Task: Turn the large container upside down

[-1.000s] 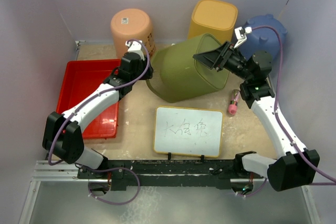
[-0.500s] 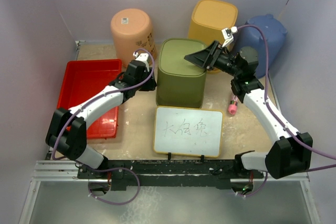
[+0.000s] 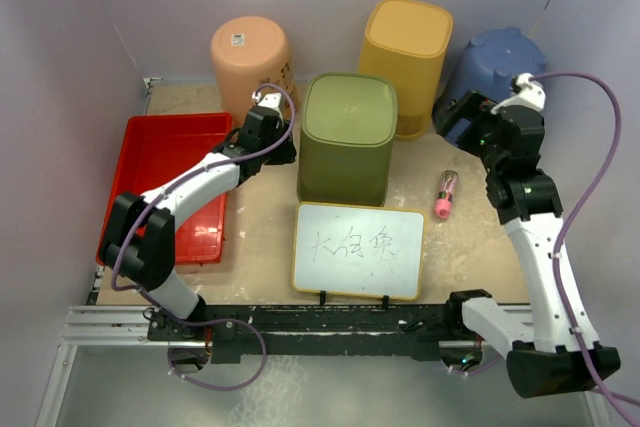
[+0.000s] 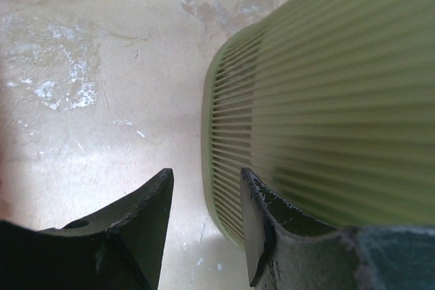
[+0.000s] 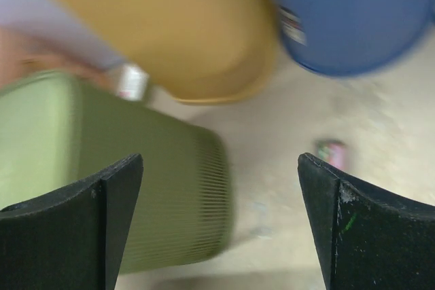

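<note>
The large olive-green ribbed container (image 3: 345, 137) stands mouth down in the middle of the table, its flat base facing up. My left gripper (image 3: 289, 141) is low at its left side, jaws slightly apart. In the left wrist view the container (image 4: 326, 100) fills the right side; its rim lies past the gap of the left gripper (image 4: 204, 181), and the right finger (image 4: 255, 229) is close against the wall. My right gripper (image 3: 455, 115) is wide open and empty, off to the container's right. The right wrist view shows the right gripper (image 5: 221, 161) with the container (image 5: 102, 168) blurred at the left.
A peach bucket (image 3: 250, 52), a yellow container (image 3: 405, 42) and a blue container (image 3: 500, 62) stand upside down along the back wall. A red tray (image 3: 165, 157) lies at the left. A whiteboard (image 3: 358, 249) lies in front. A pink marker (image 3: 444, 194) lies at the right.
The green container went from tilted between both grippers to standing mouth down. My right gripper let go, opened wide and pulled back to the right. My left gripper stayed at its left side.
</note>
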You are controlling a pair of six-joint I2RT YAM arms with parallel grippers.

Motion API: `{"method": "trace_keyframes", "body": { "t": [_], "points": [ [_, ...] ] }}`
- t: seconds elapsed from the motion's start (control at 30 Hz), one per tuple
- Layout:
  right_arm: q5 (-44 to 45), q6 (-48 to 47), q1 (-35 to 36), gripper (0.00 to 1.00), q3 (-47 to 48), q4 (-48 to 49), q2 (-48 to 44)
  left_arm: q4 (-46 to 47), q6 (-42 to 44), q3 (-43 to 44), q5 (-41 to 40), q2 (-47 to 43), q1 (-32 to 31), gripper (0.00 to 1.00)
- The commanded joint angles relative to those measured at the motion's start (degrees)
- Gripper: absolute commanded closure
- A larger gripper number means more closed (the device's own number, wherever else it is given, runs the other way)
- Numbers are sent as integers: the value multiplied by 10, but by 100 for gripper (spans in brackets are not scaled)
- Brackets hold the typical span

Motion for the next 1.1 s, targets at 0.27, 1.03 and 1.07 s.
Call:
{"method": "trace_keyframes", "body": {
  "t": [0.27, 1.03, 1.07],
  "points": [
    [-13, 43, -100, 3, -109, -73, 132, 68, -41, 98, 100, 140, 3, 59],
    [370, 463, -122, 1, -74, -368, 66, 100, -64, 284, 187, 300, -143, 59],
    [379, 467, -121, 1, -74, -369, 53, 102, -67, 292, 191, 307, -146, 59]
  ]
}}
